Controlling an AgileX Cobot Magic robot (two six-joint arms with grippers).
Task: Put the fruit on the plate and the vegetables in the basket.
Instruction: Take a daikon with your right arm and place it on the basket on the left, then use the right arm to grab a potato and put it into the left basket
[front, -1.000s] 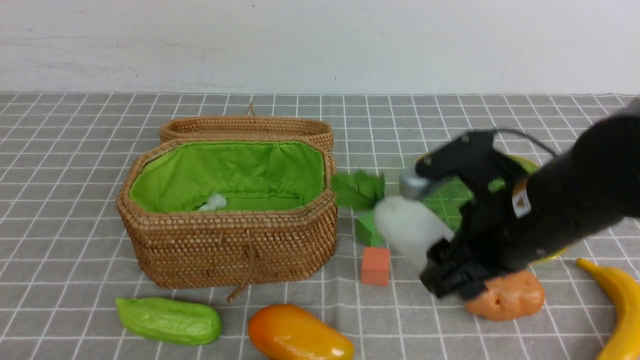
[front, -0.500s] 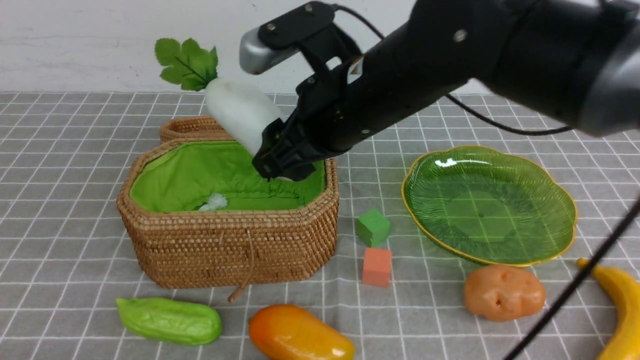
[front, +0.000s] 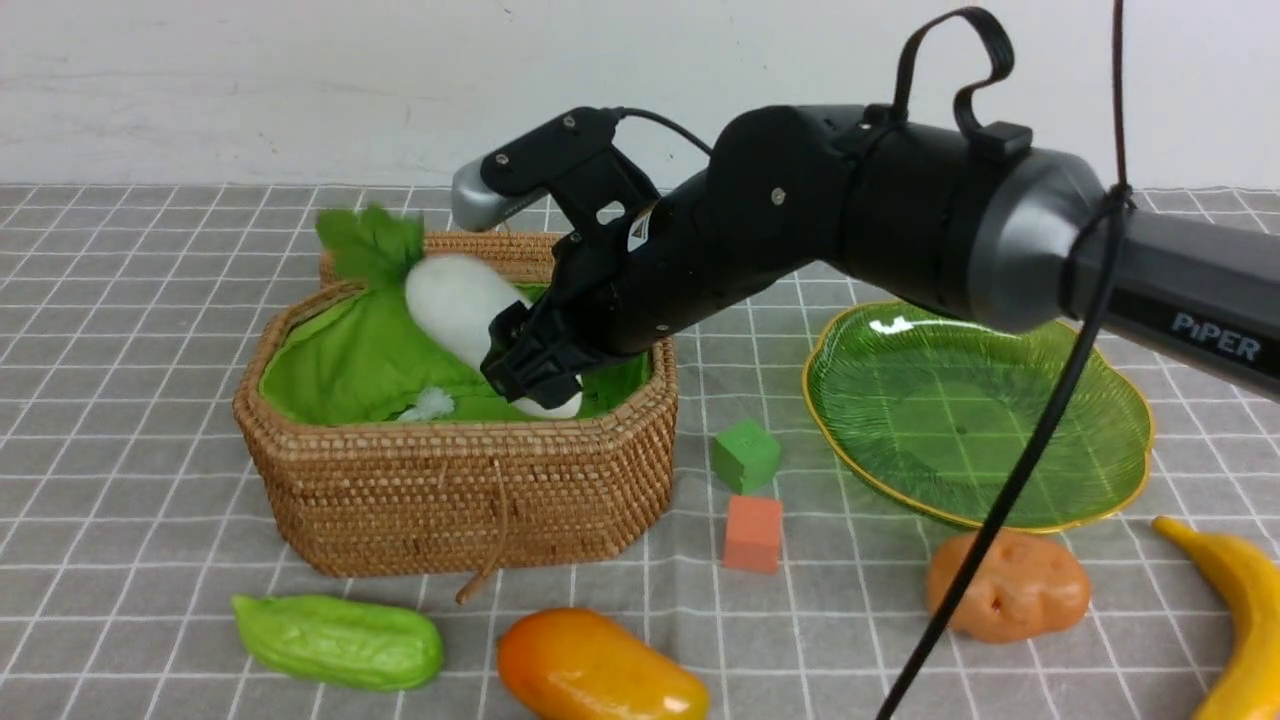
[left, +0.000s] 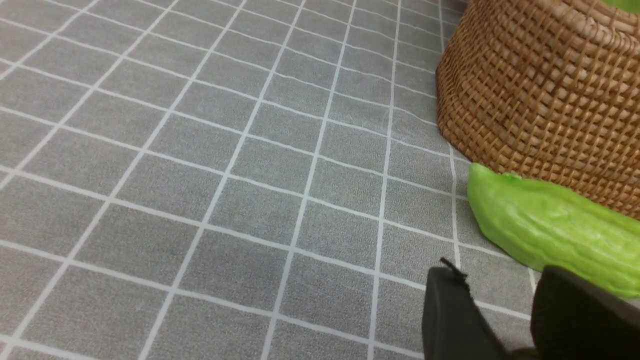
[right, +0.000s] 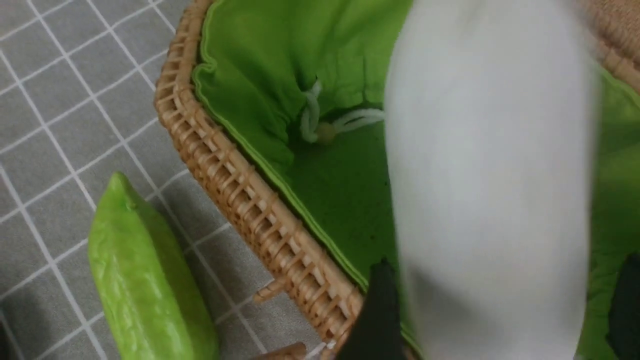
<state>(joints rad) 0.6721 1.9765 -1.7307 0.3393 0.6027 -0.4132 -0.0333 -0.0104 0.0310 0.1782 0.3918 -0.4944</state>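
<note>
Radish (front: 452, 297): tilted, centre-left of frame; white tip low inside basket (front: 450, 500); leaves over its back rim
Right gripper (front: 530, 380): jaws straddle the tip; opening, letting it go
Left gripper (left: 500, 290): jaws part-spread, empty
Risk: leafy end may catch on the rim; withdrawal could drag it out

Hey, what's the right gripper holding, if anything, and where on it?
The white elongated radish with green leaves sits between the jaws of the right gripper, near its rounded root end; they are opening to let it go.

One basket (front: 450, 480), one plate (front: 980, 420), three vegetables (front: 450, 300) (front: 338, 642) (front: 1008, 597), two fruits (front: 598, 675) (front: 1240, 620), two cubes (front: 746, 456) (front: 752, 533)
</note>
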